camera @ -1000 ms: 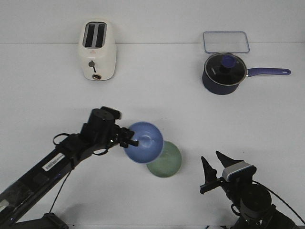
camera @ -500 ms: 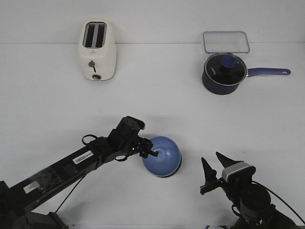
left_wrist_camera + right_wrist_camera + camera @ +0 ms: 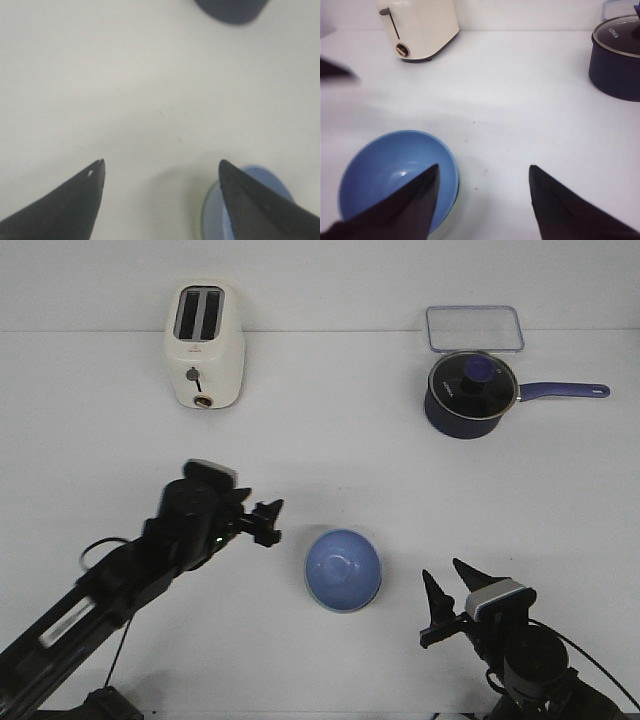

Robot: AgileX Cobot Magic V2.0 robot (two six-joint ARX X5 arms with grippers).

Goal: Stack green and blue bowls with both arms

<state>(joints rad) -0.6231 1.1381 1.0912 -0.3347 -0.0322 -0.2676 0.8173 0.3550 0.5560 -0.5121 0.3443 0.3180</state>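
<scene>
The blue bowl (image 3: 343, 568) sits nested in the green bowl (image 3: 345, 611), of which only a thin pale rim shows at its lower edge. My left gripper (image 3: 272, 523) is open and empty, a short way left of the stack and apart from it. In the left wrist view the gripper (image 3: 161, 161) is open over bare table, with the blue bowl (image 3: 214, 220) and a sliver of green rim (image 3: 202, 211) beside one finger. My right gripper (image 3: 442, 568) is open and empty to the right of the stack. The right wrist view shows it (image 3: 484, 166) open beside the blue bowl (image 3: 385, 165).
A cream toaster (image 3: 204, 345) stands at the back left. A dark navy lidded saucepan (image 3: 468, 392) with a long handle stands at the back right, with a clear rectangular lid (image 3: 475, 328) behind it. The white table (image 3: 340, 450) lies between these and the bowls.
The left gripper carried the blue bowl right and down onto the green bowl, let go, opened and drew back to the left. The right arm has not moved.
</scene>
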